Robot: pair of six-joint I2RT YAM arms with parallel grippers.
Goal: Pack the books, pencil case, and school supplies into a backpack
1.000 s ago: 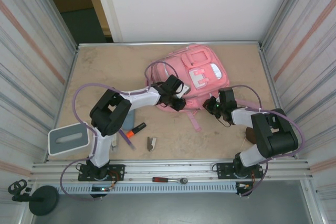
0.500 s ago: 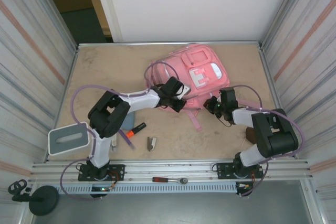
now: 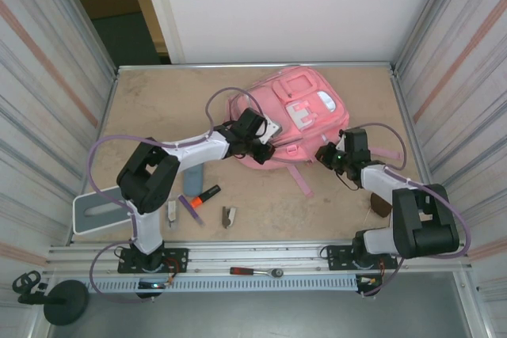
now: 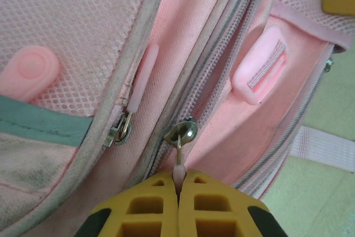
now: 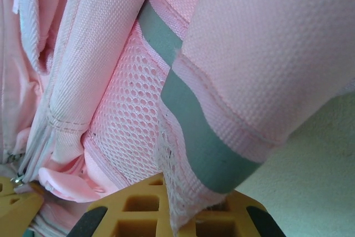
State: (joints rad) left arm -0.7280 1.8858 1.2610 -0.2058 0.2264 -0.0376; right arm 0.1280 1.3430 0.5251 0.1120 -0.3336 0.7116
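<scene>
The pink backpack (image 3: 295,112) lies at the back middle of the table. My left gripper (image 3: 258,149) (image 4: 178,180) is shut on the pink tab of a zipper pull (image 4: 179,165), just below the metal slider (image 4: 183,132). At the backpack's right side, my right gripper (image 3: 328,156) (image 5: 186,210) is shut on its mesh pocket edge (image 5: 176,192). The slate-blue pencil case (image 3: 192,180) lies partly under the left arm. Near it are the orange-and-black highlighter (image 3: 203,195), a small clip-like piece (image 3: 228,216) and a silvery piece (image 3: 171,213). The books are not in view.
A grey flat tray (image 3: 103,208) sits at the near left. A red-handled tool (image 3: 253,271) lies on the front rail. A dark brown object (image 3: 379,206) peeks out beside the right arm. Corrugated walls close in both sides.
My left gripper has closed on the zipper pull and moved slightly left. The backpack has shifted only slightly. My right gripper has moved right with the fabric in it.
</scene>
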